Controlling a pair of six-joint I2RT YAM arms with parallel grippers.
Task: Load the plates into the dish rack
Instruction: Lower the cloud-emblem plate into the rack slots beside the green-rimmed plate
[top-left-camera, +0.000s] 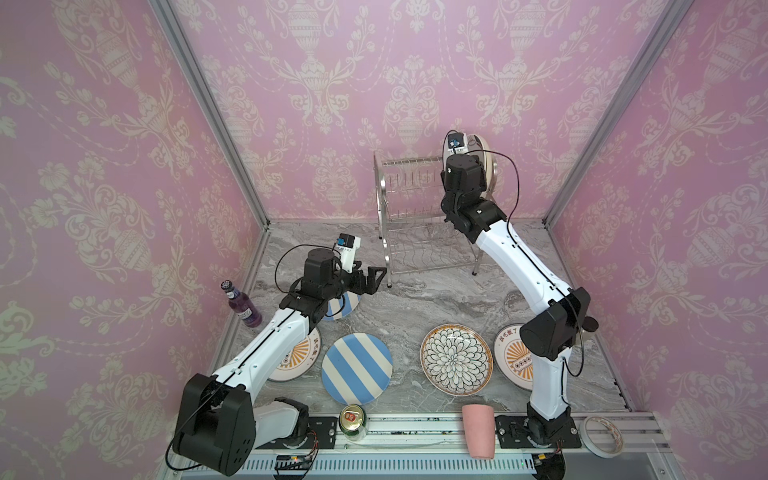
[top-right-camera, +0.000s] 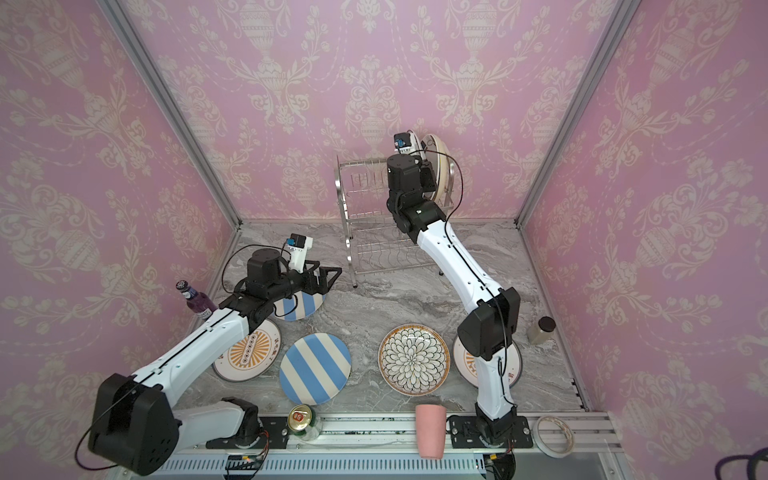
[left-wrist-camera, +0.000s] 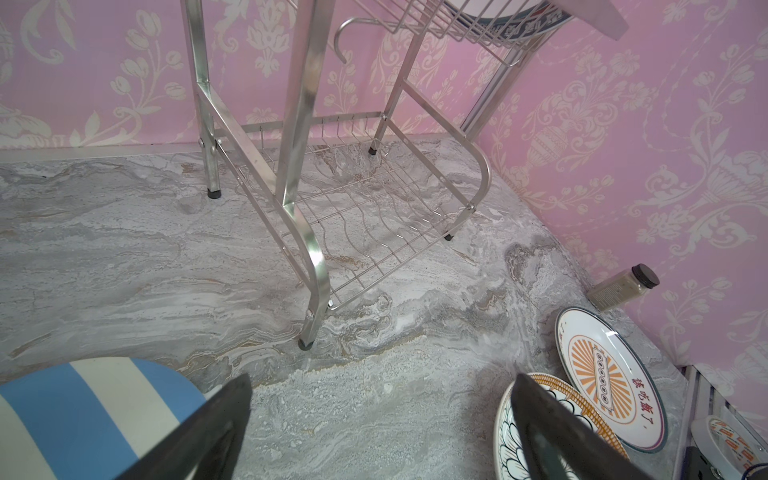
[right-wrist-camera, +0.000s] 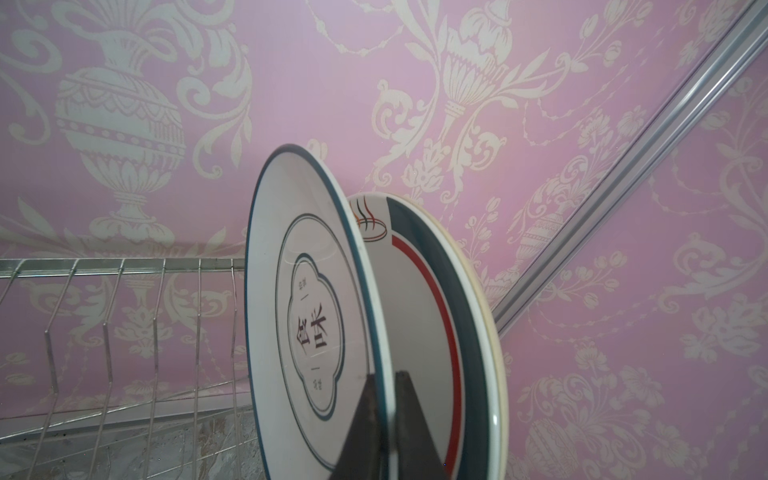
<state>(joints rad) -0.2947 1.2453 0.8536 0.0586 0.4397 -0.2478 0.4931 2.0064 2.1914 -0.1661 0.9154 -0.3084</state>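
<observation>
The plates are in two places. Five lie flat on the desk (top-left-camera: 436, 299), as both top views show. Think of the desk as a clock with the back wall at 12. A sunburst plate (top-left-camera: 297, 357) is at 8, half under the left arm. The far striped plate (top-left-camera: 351, 305) is at 9. The left fingers (left-wrist-camera: 224, 424) hang just past it, spread wide with nothing in them. The near striped plate (top-left-camera: 356, 368) is at 7, the petal plate (top-left-camera: 456, 358) at 5, and a second sunburst plate (top-left-camera: 512, 357) at 4.

The dish rack (top-left-camera: 409, 216) stands at 12. At the 3 o'clock end of its top shelf, three plates stand on edge. They are the cloud plate (right-wrist-camera: 307, 316), then the teal plate (right-wrist-camera: 415, 316), then the cream plate (right-wrist-camera: 495, 340). The right fingers (right-wrist-camera: 361, 428) are clenched on the cloud plate's rim.
</observation>
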